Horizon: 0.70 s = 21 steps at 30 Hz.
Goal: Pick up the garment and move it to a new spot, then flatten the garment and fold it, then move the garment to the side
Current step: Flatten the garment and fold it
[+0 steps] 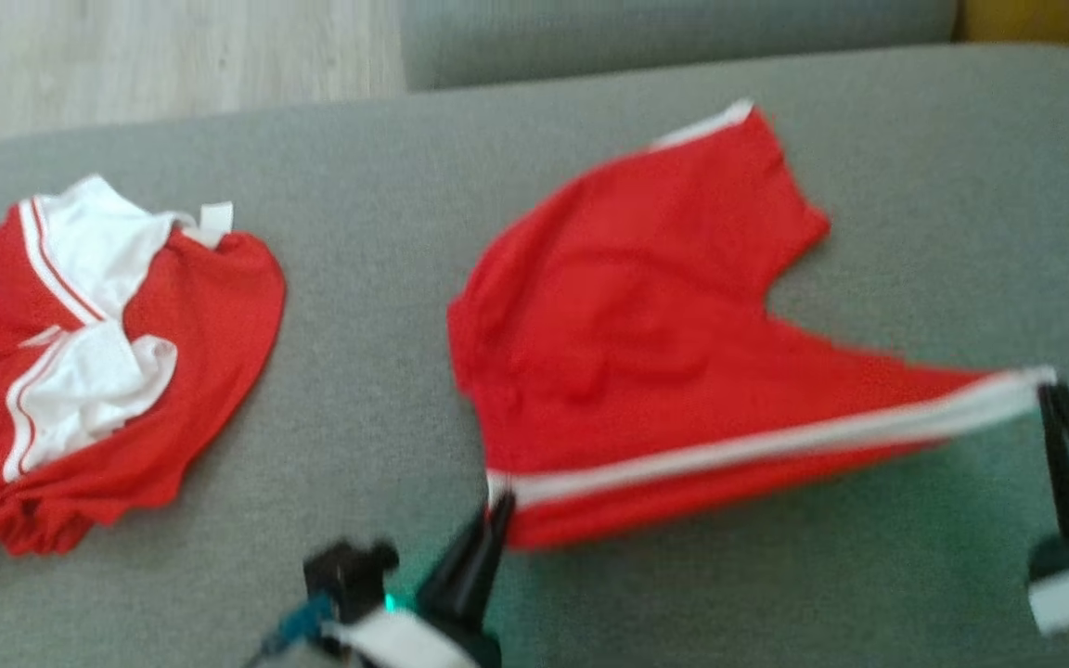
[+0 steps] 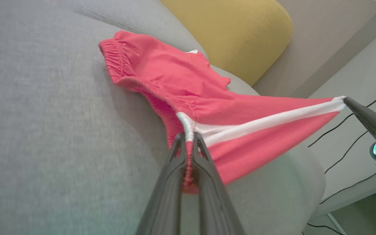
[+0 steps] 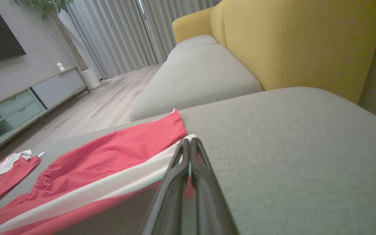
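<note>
I see 2nd red/white garment [image 1: 108, 371] crumpled at 9 o'clock on grey sofa seat [image 1: 358, 371], wood floor [image 1: 126, 65] at 11. Rt wrist view: yellow backrest [image 3: 305, 42] at 1, curtains [image 3: 116, 36] at 11, TV cabinet [image 3: 28, 98] at 9.

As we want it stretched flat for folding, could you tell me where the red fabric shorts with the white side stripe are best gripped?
Probably at both ends of the white stripe, coming from the grey cushion's near edge: the left gripper pinches the waistband end, the right gripper the hem end. That straight seam is taut between them, and the red fabric shorts spread behind it.
</note>
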Motion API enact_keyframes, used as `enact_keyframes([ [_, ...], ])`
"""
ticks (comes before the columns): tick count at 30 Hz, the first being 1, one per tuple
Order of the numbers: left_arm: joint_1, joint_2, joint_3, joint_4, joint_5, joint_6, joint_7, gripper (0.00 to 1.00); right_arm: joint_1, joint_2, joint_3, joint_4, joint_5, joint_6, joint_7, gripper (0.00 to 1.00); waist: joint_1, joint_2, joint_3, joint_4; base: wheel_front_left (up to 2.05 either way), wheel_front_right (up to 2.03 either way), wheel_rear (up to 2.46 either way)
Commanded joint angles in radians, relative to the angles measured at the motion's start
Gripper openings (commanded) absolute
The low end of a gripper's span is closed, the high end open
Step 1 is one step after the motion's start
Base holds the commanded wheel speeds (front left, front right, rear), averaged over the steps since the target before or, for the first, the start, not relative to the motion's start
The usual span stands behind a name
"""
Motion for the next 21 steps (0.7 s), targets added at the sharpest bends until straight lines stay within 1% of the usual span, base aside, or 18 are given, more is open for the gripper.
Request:
enact_keyframes([
  [1, -0.004, 0.017, 0.048, -0.038, 0.006, 0.004, -0.012, 0.00, 0.011, -0.027, -0.019, -0.067, 0.001, -0.001, 0.013, 0.00, 0.0004, 0.0000, -0.032, 0.001, 0.00, 0.00, 0.00],
  [3, 0.035, 0.023, 0.062, -0.073, 0.015, 0.017, -0.012, 0.00, 0.068, -0.017, -0.059, -0.136, -0.008, -0.001, 0.047, 0.00, 0.0004, 0.0000, -0.043, 0.005, 0.00, 0.00, 0.00],
  [5, 0.059, 0.019, 0.083, -0.110, 0.012, 0.033, -0.012, 0.00, 0.090, -0.004, -0.094, -0.190, -0.024, -0.001, 0.075, 0.00, 0.0004, 0.0000, -0.044, 0.009, 0.00, 0.00, 0.00],
  [7, 0.056, 0.012, 0.090, -0.136, 0.008, 0.045, -0.012, 0.00, 0.082, 0.011, -0.120, -0.216, -0.047, -0.001, 0.095, 0.00, 0.0004, 0.0000, -0.040, 0.020, 0.00, 0.00, 0.00],
  [9, 0.032, -0.002, 0.098, -0.151, 0.005, 0.057, -0.009, 0.00, 0.050, 0.022, -0.121, -0.221, -0.059, -0.001, 0.115, 0.00, 0.0004, 0.0000, -0.031, 0.032, 0.00, 0.00, 0.00],
  [14, -0.073, -0.045, 0.105, -0.146, 0.029, 0.073, -0.007, 0.00, -0.080, 0.012, -0.073, -0.147, -0.102, -0.001, 0.136, 0.00, 0.0004, 0.0000, 0.017, 0.071, 0.00, 0.00, 0.00],
  [17, -0.140, -0.072, 0.112, -0.124, 0.031, 0.070, -0.008, 0.00, -0.181, -0.002, -0.045, -0.070, -0.123, -0.001, 0.129, 0.00, 0.0004, 0.0000, 0.050, 0.095, 0.00, 0.00, 0.00],
  [18, -0.140, -0.072, 0.112, -0.124, 0.031, 0.070, -0.008, 0.00, -0.181, -0.002, -0.045, -0.070, -0.123, -0.001, 0.129, 0.00, 0.0004, 0.0000, 0.050, 0.095, 0.00, 0.00, 0.00],
  [19, -0.186, -0.088, 0.120, -0.102, 0.027, 0.070, -0.009, 0.00, -0.251, -0.011, -0.027, -0.019, -0.131, -0.001, 0.120, 0.00, 0.0004, 0.0000, 0.076, 0.109, 0.00, 0.00, 0.00],
  [21, -0.231, -0.101, 0.129, -0.074, 0.017, 0.072, -0.009, 0.00, -0.321, -0.020, -0.006, 0.030, -0.132, -0.001, 0.113, 0.00, 0.0004, 0.0000, 0.102, 0.121, 0.00, 0.00, 0.00],
])
